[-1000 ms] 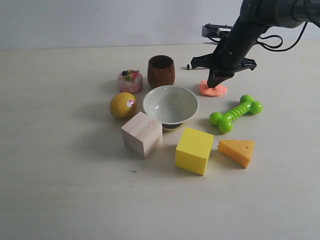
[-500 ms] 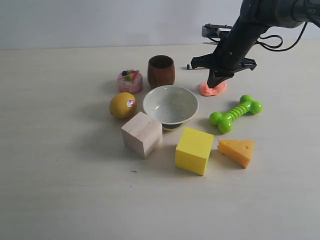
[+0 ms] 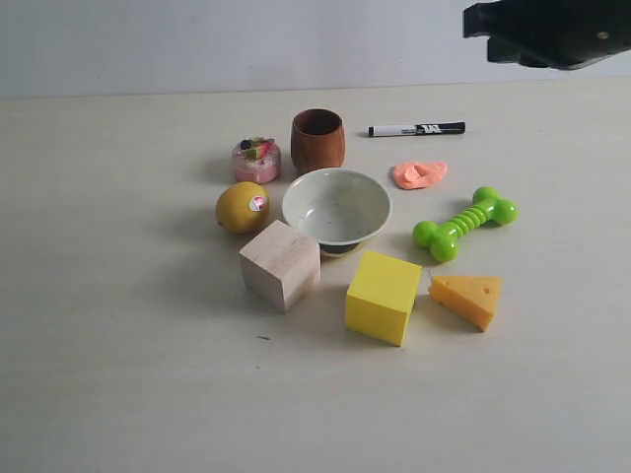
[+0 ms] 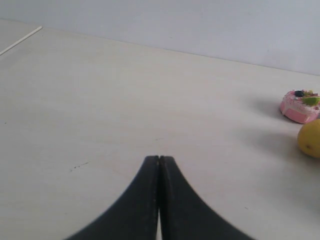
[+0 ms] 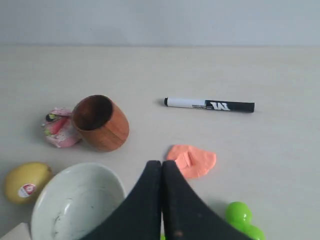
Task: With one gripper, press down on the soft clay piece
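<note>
The soft clay piece (image 3: 420, 174) lies flat on the table between the black marker and the green bone, salmon-orange with a pressed dent (image 5: 192, 160) in it. My right gripper (image 5: 161, 163) is shut with nothing in it and hangs well above the table, clear of the clay. In the exterior view only the right arm's black body (image 3: 552, 32) shows at the top right corner. Over bare table far to the left, my left gripper (image 4: 159, 158) is shut and empty.
A black-and-white marker (image 3: 416, 129) lies behind the clay. A green bone toy (image 3: 463, 224), a cheese wedge (image 3: 467, 299), a yellow cube (image 3: 383, 297), a wooden cube (image 3: 281, 264), a white bowl (image 3: 337, 209), a wooden cup (image 3: 317, 140), a lemon (image 3: 243, 207) and a pink cake toy (image 3: 256, 159) stand around.
The right gripper was down on the clay; it has lifted off and risen to the top right corner of the exterior view. The clay stays in place, now uncovered.
</note>
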Controlling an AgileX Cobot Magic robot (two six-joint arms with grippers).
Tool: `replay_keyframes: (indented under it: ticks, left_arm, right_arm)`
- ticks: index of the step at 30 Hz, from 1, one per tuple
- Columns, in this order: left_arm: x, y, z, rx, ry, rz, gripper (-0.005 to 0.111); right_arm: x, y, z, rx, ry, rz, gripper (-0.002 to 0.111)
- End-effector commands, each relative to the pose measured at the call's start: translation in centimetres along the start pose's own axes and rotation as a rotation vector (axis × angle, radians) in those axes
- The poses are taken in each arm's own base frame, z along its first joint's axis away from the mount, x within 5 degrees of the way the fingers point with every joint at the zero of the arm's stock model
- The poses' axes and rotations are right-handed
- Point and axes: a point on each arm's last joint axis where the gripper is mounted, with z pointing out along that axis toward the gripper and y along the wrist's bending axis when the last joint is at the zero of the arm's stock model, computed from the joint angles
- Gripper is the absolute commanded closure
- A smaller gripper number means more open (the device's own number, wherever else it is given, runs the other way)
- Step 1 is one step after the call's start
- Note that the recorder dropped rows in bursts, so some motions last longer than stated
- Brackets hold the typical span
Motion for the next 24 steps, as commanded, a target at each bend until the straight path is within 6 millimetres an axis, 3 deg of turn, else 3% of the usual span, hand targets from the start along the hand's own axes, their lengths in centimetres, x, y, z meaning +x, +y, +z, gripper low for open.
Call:
replay_keyframes:
  ticks: [1,2,6,11,14,17,24]
  left_arm:
    - [-0.2,0.0,-0.1,0.001,-0.018,-0.005,0.107]
    - [-0.2,0.0,-0.1,0.001,-0.018,-0.005,0.107]
    - [-0.2,0.0,-0.1,0.001,-0.018,-0.005,0.107]
    - [-0.2,0.0,-0.1,0.001,-0.018,-0.005,0.107]
    - [-0.2,0.0,-0.1,0.001,-0.018,-0.005,0.107]
    - [-0.2,0.0,-0.1,0.001,-0.018,-0.005,0.107]
    - [-0.2,0.0,-0.1,0.001,-0.018,-0.005,0.107]
  right_arm:
    - [0.5,1.6,-6.9,-0.056,-0.093,0.013,0.108]
    - [0.4,2.2,-9.3,-0.081,-0.128,0.014,0.108]
    - [0.1,3.3,-14.8,-0.106,-0.296,-0.021,0.108]
    - [0.8,3.9,-19.9,-0.098,-0.443,-0.096,0.108]
    - [1.6,3.8,-21.3,-0.062,-0.459,-0.156,0.108]
    - [3.4,2.4,-22.1,0.049,-0.48,-0.153,0.108]
    - [9.9,0.0,-22.1,0.262,-0.54,-0.077,0.108]
